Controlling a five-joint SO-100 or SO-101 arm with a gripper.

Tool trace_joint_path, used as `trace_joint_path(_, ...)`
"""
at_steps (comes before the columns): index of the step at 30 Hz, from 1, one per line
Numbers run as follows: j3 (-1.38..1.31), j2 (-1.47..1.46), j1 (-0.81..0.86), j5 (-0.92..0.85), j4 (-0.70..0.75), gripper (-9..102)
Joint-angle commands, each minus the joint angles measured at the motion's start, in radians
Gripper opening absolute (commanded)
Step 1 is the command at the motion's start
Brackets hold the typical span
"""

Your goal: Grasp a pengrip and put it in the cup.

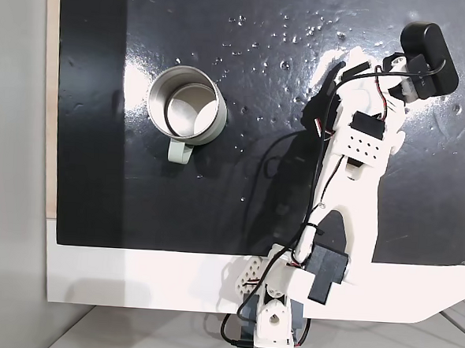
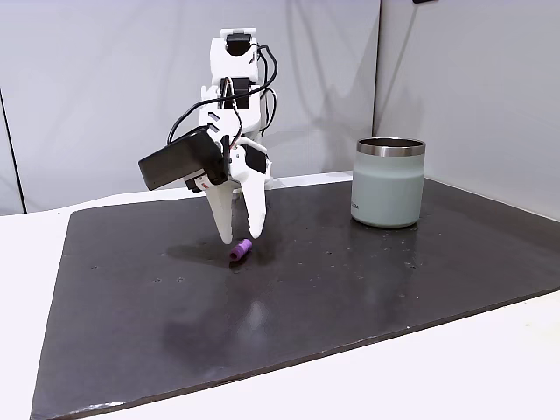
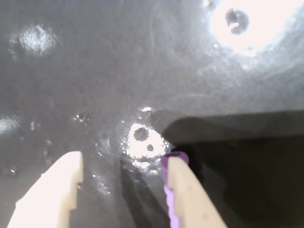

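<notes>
Lying flat, pengrip (image 2: pixel 241 250) axis slanted toward camera | end effector (image 2: pixel 241 237) spread open, holding nothing

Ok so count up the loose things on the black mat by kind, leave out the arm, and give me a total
Purple pengrip: 1, lying on the mat between the open gripper fingertips
Grey-green cup: 1, upright, apart from the gripper
Total: 2
</notes>
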Motion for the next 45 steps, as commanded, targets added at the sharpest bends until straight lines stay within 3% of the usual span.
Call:
trace_joint_path(1,-0.038,0.000,-0.012,-0.054,0.032,24)
trace_joint_path(16,-0.173,-0.089,-0.029,-0.199,0.295,22)
trace_joint_path(32,-0.439,-0.276,-0.009,-0.281,0.580,0)
trace_joint_path(36,-0.474,-0.275,-0.014,-0.258,0.630,0)
trace_joint_path(45,-0.772,-0.215,-0.110,-0.084,0.973,0)
